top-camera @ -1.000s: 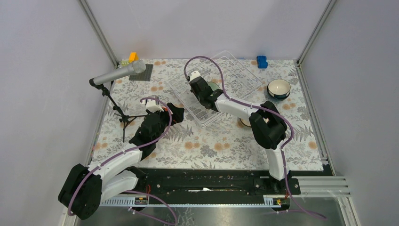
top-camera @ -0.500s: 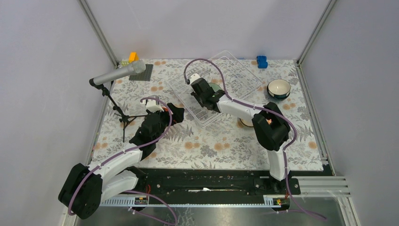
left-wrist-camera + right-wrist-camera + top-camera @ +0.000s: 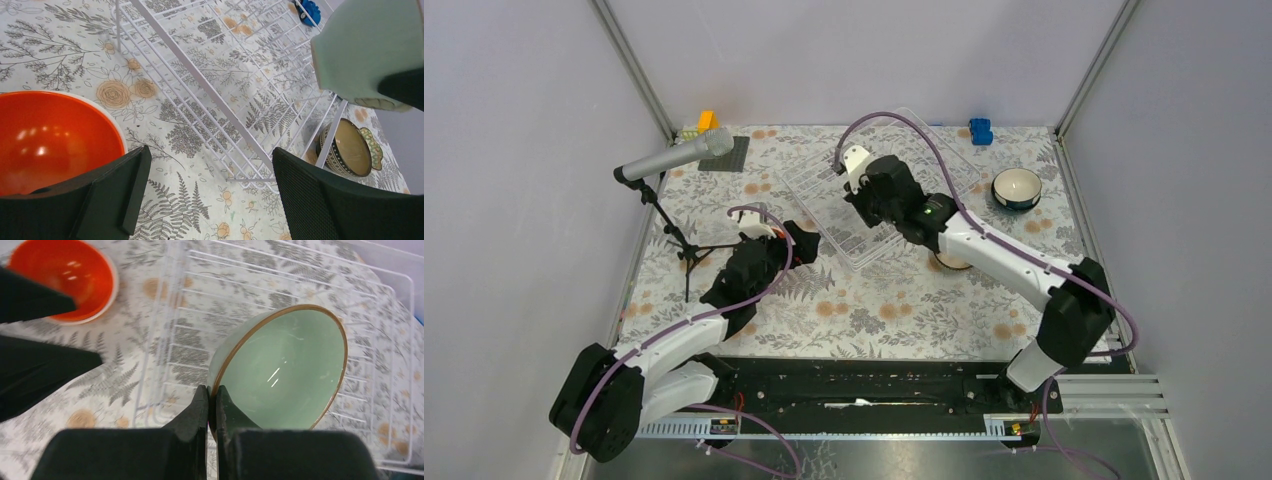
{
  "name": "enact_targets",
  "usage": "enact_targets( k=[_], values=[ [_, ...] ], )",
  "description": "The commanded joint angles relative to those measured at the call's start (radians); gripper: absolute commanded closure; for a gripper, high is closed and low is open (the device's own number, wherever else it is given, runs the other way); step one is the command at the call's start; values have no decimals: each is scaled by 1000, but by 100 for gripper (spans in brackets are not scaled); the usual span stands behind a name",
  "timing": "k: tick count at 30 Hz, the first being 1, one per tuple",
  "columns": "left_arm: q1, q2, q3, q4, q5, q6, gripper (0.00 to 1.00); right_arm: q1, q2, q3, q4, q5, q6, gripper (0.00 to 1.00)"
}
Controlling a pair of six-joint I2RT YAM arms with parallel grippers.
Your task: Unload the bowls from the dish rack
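- Since the earlier frame the right arm has unfolded; its elbow now sits far out to the right and the right hand [image 3: 871,192] has risen off the dish rack [image 3: 944,160]
- The right hand is clenched on the rim of the pale green bowl [image 3: 285,370]; the rim is pinched between its two fingers, and the bowl hangs tilted on edge above the rack wires
- With the arm swung away, the brown patterned bowl [image 3: 949,262] shows more plainly on the tabletop [image 3: 874,310], just beside the rack's near right side
- The left arm has not shifted; the left hand [image 3: 210,155] stays released, fingers spread wide, holding nothing, hovering over the orange bowl [image 3: 50,135]
- The orange bowl stands upright on the tabletop, left of the rack and near its edge
- The teal-blue bowl [image 3: 1016,187], white inside, stands on the tabletop to the right of the rack, apart from it
- Bowls in view: four; one pale green, one orange, one brown patterned, one teal-blue
- Dish racks: one, lying at an angle across the far middle of the tabletop
- Arms: two
- Other things: one microphone [image 3: 674,158] on a stand at the left; one blue block [image 3: 981,130] at the far edge
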Motion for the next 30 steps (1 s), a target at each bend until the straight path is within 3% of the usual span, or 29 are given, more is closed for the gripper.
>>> enact_targets(
  k=[1, 11, 20, 25, 30],
  values=[
    [-5, 4, 33, 61, 51, 25, 4, 12, -91, 4, -82, -216, -82, 100],
    [-5, -1, 31, 58, 45, 19, 4, 18, -194, 28, -366, -125, -17, 100],
    [-7, -10, 29, 58, 50, 18, 5, 21, -169, 60, -599, -99, 87, 100],
    [-8, -12, 30, 58, 51, 20, 5, 23, -111, 36, -599, -44, 140, 100],
    [-8, -14, 27, 58, 41, 24, 5, 33, -140, -131, -400, -15, 229, 100]
  ],
)
